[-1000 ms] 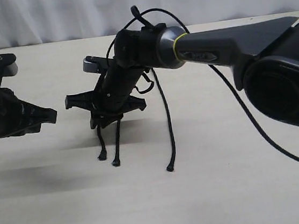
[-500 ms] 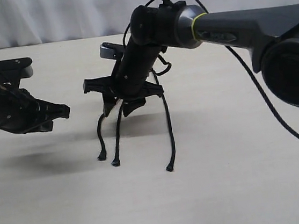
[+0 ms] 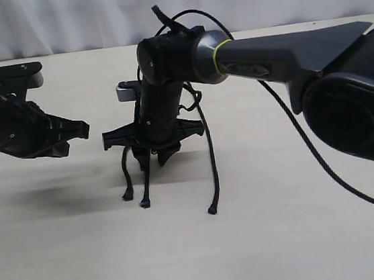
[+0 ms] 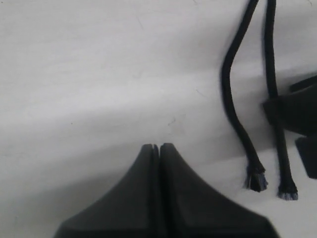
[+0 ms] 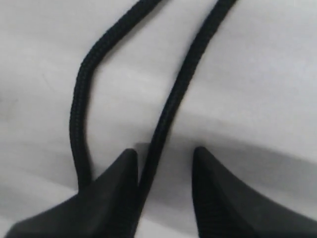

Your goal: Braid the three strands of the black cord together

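The black cord lies in the middle of the table, and my right arm hides its knotted head. Three strands run toward the front: the left strand (image 3: 127,180), the middle strand (image 3: 145,188) and the right strand (image 3: 213,171), which lies apart. My right gripper (image 3: 150,156) points down over the left and middle strands, open. In the right wrist view the gripper (image 5: 163,154) has one strand (image 5: 171,106) between its fingers, against one finger, and another strand (image 5: 79,104) outside them. My left gripper (image 3: 82,129) is shut and empty, left of the strands. The left wrist view shows the gripper (image 4: 157,147) near two strand tips (image 4: 255,179).
The pale table (image 3: 286,237) carries only the cord. A thick glossy arm cable (image 3: 325,165) trails from my right arm across the right side. A white curtain (image 3: 58,19) closes off the back. My right gripper's body (image 4: 297,111) shows at the edge of the left wrist view.
My right gripper rose and swung right, then came lower over the two left strands. My left gripper moved right, closer to the strands. The strand tips stayed put.
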